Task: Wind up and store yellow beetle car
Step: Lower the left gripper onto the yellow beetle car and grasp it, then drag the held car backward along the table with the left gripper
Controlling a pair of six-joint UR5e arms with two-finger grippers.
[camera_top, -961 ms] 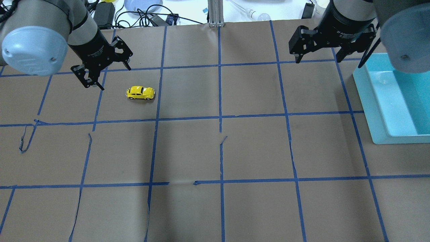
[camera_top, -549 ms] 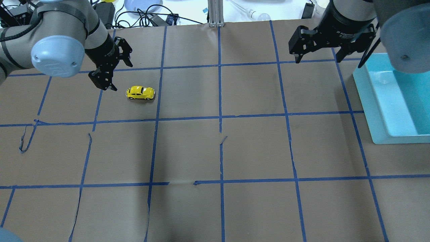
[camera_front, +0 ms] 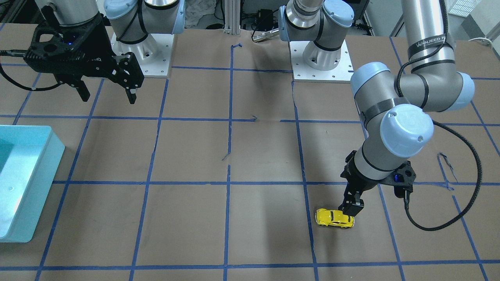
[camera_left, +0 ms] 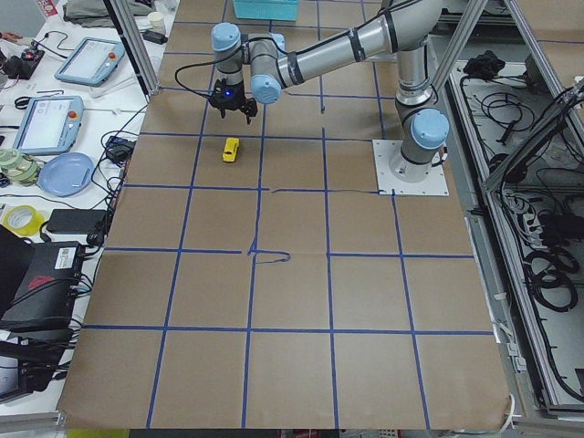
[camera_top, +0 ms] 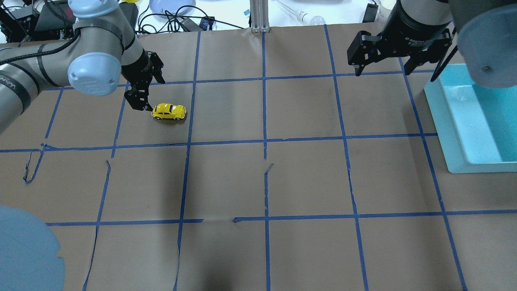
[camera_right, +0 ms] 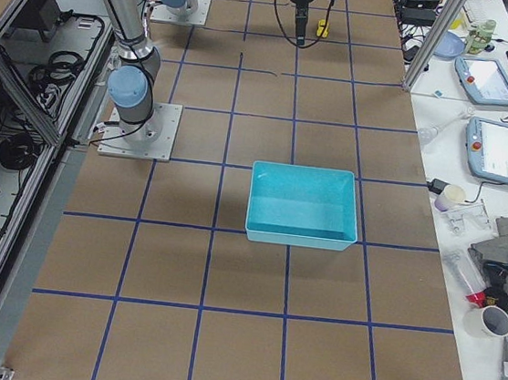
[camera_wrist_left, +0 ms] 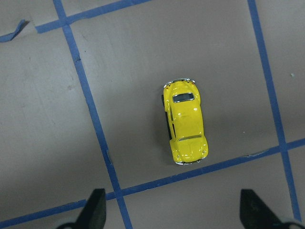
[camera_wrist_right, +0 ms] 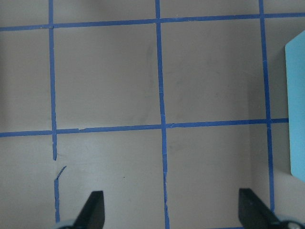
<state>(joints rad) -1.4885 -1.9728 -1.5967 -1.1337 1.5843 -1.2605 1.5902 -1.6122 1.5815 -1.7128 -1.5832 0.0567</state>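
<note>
teal bin [camera_top: 444, 129] chopped by right edge in overhead view, by left edge in front view, just sliver at right edge of right wrist view. wrist views: left gripper [camera_wrist_left: 174, 213] and right gripper [camera_wrist_right: 174, 212] only fingertips at bottom edge, rest out of frame. yellow beetle car [camera_right: 322, 25] tiny speck near top of right side view, zero detail. front view: only one left finger visible.

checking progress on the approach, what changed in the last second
The left gripper swung in toward the yellow beetle car, turning as it came, and now hangs open by its end, not gripping. The car has not moved; the right gripper stays open near the teal bin.
</note>
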